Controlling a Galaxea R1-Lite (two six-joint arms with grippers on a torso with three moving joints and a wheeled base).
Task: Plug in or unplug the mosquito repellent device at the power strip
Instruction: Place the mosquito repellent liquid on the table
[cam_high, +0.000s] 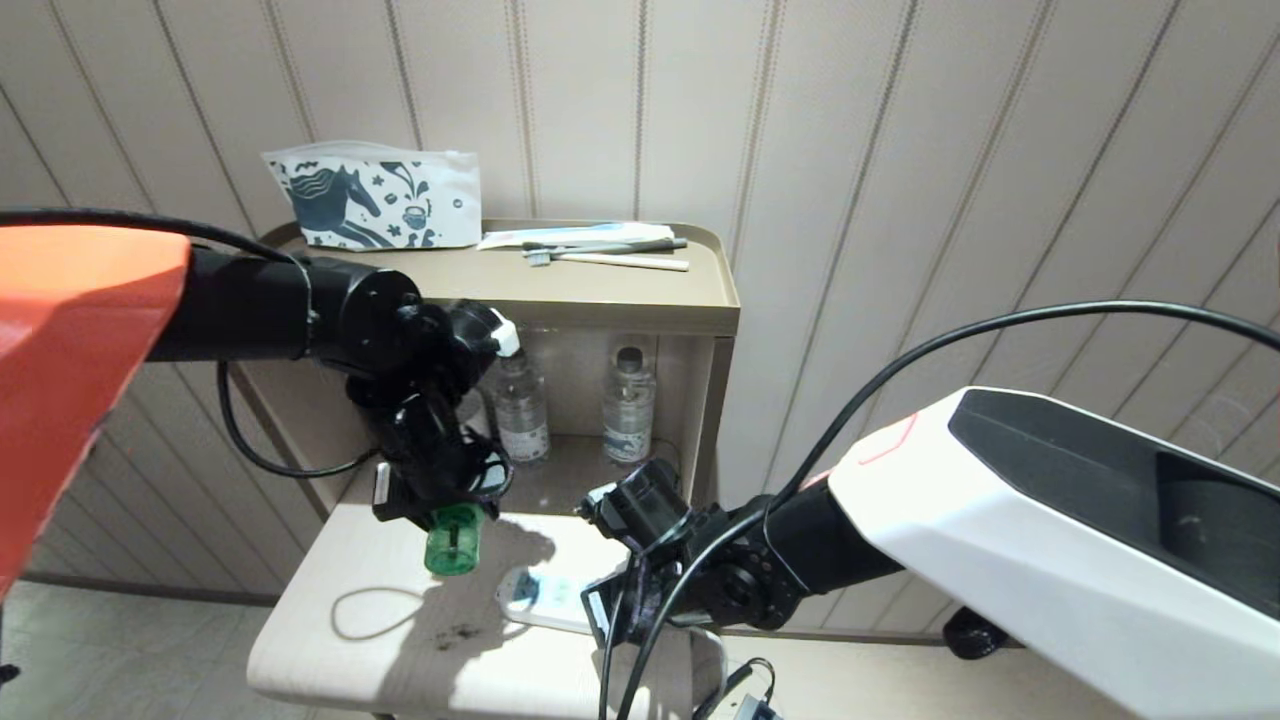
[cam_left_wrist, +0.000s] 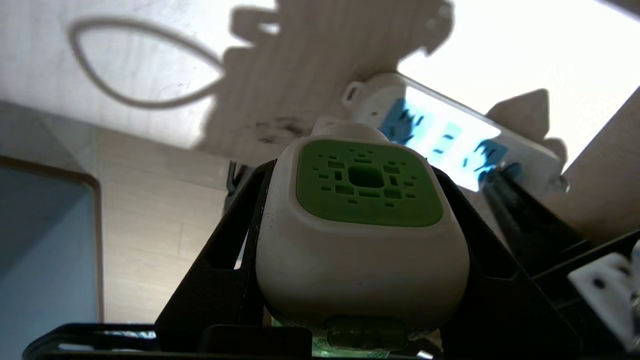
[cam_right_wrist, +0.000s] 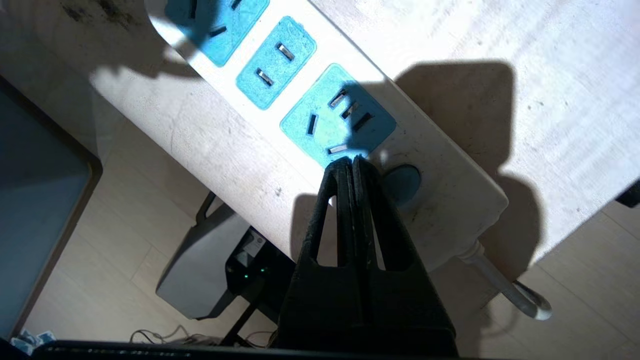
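- Judging from how things lie, the device is out of the strip and in the air, so either an unplugging is nearly done or a plugging-in is yet to be made; which of the two cannot be told.
- The mosquito repellent device is gripped by the left gripper, whose jaws are closed on the sides of its white-and-green head, as is plain in the left wrist view; its green liquid bottle points down and toward the front.
- The device is held above the pale counter, clear of it, near the free end of the power strip but not touching it.
- All three light-blue socket faces are seen bare in the wrist views; no prongs are seated in any of them.
- The right gripper is set with its jaws closed together, empty, tips pressed on or just over the strip beside the end button, apparently to steady it.
- If plugging in is meant, the prongs, not visible here, remain to be turned toward a socket face and pushed in.
- If unplugging is meant, only setting the device down is left.
- Two water bottles are stood on the shelf behind, well apart from the work.
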